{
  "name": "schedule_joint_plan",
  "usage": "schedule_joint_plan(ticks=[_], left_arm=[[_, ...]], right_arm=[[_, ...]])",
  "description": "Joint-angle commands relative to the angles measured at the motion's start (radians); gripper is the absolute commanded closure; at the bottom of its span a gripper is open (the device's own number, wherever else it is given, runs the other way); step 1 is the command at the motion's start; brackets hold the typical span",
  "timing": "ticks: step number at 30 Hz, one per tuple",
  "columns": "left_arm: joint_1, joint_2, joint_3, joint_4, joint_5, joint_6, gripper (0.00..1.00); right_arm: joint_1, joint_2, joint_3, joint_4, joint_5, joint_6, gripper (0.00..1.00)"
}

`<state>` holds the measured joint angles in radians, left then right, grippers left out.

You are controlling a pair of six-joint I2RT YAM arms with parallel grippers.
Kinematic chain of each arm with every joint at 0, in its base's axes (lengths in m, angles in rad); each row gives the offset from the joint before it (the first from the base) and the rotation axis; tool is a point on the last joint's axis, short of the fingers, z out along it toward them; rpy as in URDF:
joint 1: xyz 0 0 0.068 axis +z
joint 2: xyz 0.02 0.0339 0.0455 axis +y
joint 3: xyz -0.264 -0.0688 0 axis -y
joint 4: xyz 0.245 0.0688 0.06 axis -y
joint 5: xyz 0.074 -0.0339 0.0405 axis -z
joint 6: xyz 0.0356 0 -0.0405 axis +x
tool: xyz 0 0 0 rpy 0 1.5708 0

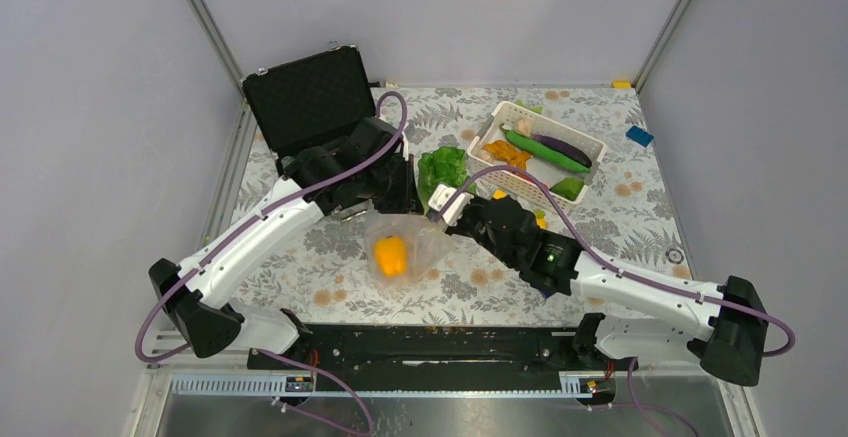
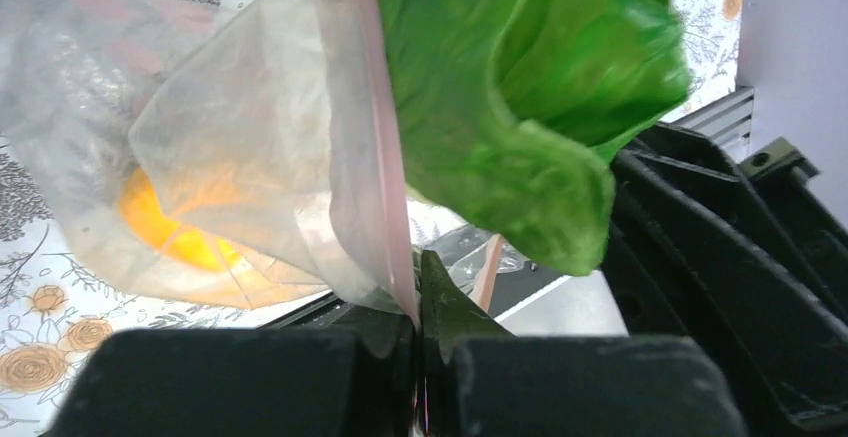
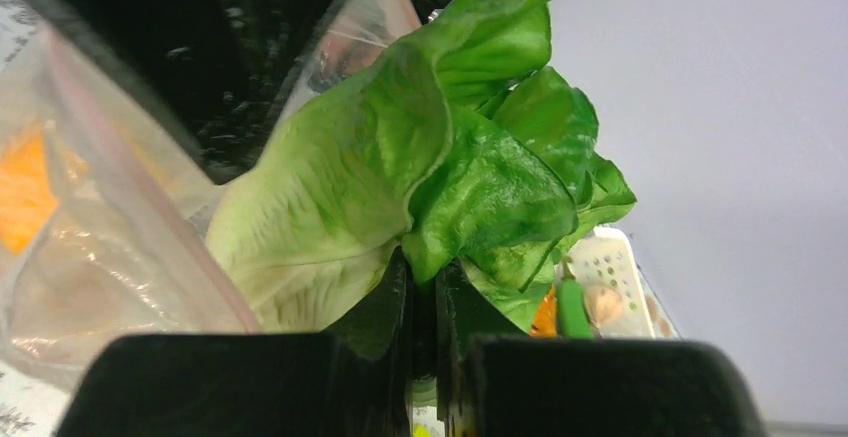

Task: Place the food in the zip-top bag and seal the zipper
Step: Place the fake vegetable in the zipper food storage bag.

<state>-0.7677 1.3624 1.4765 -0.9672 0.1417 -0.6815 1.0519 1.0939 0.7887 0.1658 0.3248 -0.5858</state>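
With the yellow-orange bell pepper already inside the zip-top bag, the left gripper pinches its pink zipper and the right gripper, clamped on the lettuce leaf, holds it at the mouth, while long vegetables in the white basket and the sealing remain.

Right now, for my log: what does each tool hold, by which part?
Left tool pinches the zip-top bag at its pink zipper; right tool grips the lettuce leaf by its near edge.
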Motion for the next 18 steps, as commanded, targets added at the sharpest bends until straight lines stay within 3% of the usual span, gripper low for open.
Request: schedule_joint_plan(ticks=[1, 4, 6, 11, 13, 18], left_arm=[[-0.003, -0.033, 0.071, -0.030, -0.053, 0.016, 1.00], [-0.003, -0.041, 0.056, -0.030, -0.076, 0.017, 1.00], [-0.002, -0.038, 0.036, -0.024, -0.079, 0.013, 1.00], [-0.002, -0.011, -0.003, 0.018, -0.010, 0.006, 1.00], [-0.004, -0.008, -0.013, 0.034, 0.020, 0.000, 1.00], [-0.020, -0.016, -0.034, 0.056, 0.022, -0.007, 1.00]], right_arm=[[-0.002, 0.020, 0.079, -0.099, 0.213, -0.011, 1.00], [-0.003, 0.020, 0.124, -0.154, 0.218, 0.111, 1.00], [-0.003, 0.008, 0.164, -0.176, 0.210, 0.278, 1.00], [-0.003, -0.018, 0.219, -0.177, 0.005, 0.705, 1.00], [-0.003, 0.011, 0.251, -0.185, -0.037, 0.775, 1.00], [0.007, 0.117, 0.346, -0.278, 0.068, 0.868, 1.00]])
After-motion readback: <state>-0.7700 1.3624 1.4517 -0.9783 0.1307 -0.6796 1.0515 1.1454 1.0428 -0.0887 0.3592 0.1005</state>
